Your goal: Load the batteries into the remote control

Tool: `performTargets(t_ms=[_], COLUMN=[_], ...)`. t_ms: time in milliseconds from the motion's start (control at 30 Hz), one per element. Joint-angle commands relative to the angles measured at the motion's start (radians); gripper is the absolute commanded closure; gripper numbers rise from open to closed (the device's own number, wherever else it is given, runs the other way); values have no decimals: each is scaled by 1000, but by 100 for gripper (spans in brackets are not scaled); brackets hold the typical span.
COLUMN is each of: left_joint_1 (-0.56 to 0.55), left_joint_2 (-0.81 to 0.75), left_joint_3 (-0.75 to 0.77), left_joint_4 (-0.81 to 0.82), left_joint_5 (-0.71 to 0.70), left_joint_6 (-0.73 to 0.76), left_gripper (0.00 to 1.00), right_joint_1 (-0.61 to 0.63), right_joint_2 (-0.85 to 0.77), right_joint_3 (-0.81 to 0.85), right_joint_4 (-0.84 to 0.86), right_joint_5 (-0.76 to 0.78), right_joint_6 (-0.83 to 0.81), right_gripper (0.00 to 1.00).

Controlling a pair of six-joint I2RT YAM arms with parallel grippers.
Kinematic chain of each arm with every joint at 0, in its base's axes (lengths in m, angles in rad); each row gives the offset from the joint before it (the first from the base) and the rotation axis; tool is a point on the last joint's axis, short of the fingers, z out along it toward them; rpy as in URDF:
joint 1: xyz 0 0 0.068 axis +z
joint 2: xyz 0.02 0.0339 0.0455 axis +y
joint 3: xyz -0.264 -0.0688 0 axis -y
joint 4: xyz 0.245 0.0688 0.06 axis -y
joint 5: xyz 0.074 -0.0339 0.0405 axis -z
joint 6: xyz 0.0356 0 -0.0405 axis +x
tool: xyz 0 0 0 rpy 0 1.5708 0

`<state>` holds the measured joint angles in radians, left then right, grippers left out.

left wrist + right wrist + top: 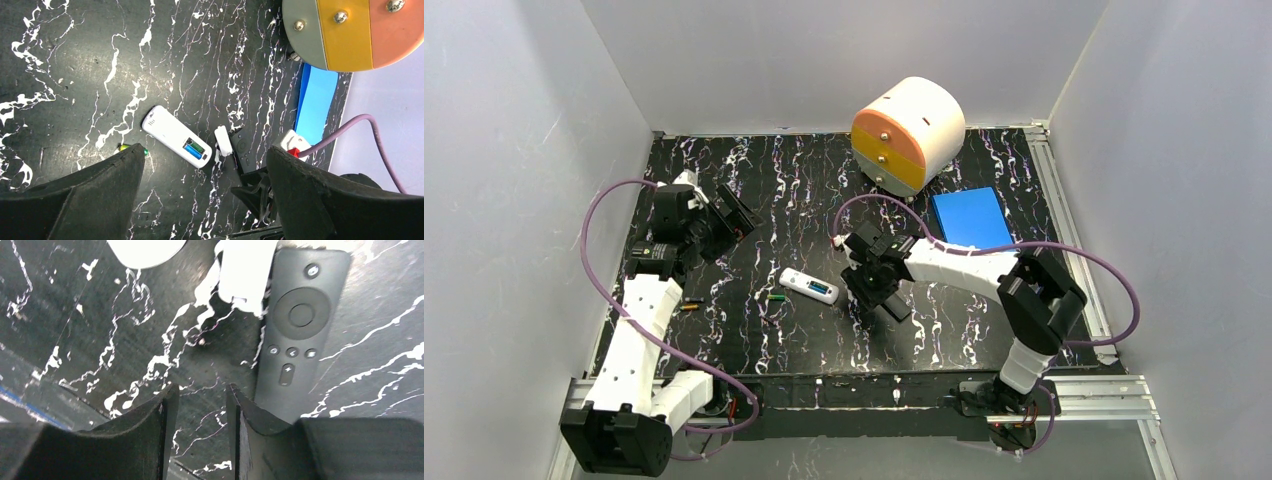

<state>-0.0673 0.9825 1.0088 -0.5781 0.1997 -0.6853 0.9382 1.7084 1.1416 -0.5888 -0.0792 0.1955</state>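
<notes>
Lying mid-desk, white remote [809, 287] shows open compartment, blue and green cells [195, 150] inside. Loose green battery [775, 297] near it toward left edge; orange battery [689, 306] nearer that edge. White cover [222, 141] between both remotes. Right pincer [200, 390] narrowly parted, empty, beside black remote [300, 325]. Left pincer [204, 152] spread wide, holding nothing.

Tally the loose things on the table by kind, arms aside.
Remotes: 2, white remote, black remote
Loose batteries: 2, green battery, orange battery
Battery cover: 1
Blue box: 1
Drawer unit: 1
Total: 7
</notes>
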Motion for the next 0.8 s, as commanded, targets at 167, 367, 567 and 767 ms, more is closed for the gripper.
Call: performTargets(t_ms=[167, 367, 567, 767], left_joint_1=[4, 4, 3, 4], left_joint_2=[25, 28, 29, 31], left_joint_3=[-1, 2, 4, 9], left_joint_4=[37, 33, 29, 25], left_joint_5=[47, 47, 49, 48], left_joint_6=[-5, 2, 10, 19], left_gripper=[12, 11, 12, 12], right_joint_1=[-10, -32, -35, -31], right_joint_2=[86, 121, 111, 126], right_joint_3=[55, 78, 93, 125], right_joint_4=[64, 95, 103, 109], right_joint_5=[220, 225, 263, 97], right_joint_6=[43, 27, 12, -67], right_gripper=[47, 43, 39, 35])
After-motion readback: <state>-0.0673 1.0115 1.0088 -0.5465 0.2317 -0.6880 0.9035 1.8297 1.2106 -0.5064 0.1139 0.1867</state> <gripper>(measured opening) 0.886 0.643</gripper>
